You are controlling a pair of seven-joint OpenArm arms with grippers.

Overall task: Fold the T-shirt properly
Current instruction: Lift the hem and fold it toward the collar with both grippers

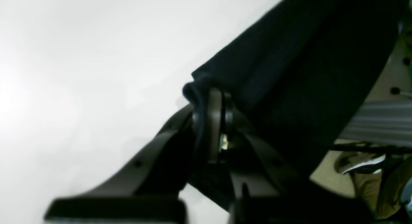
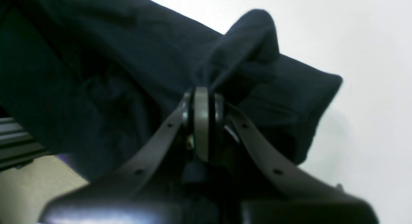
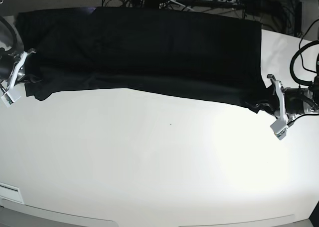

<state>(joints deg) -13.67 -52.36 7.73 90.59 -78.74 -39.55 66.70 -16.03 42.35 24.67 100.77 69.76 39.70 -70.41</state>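
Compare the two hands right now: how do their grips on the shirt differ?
The left hand pinches the T-shirt at its narrow end corner; the right hand holds the opposite end, where cloth bunches above its fingers. Both are shut on the near edge, stretching the shirt across the table.

The left gripper (image 3: 263, 105) reaches in from three o'clock, its grey jaws clamped on the black cloth T-shirt (image 3: 149, 52). The right gripper (image 3: 27, 70) enters from nine o'clock, likewise pinching the fabric's edge.

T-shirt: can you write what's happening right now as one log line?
T-shirt: stretched across table | left gripper: shut on T-shirt | right gripper: shut on T-shirt
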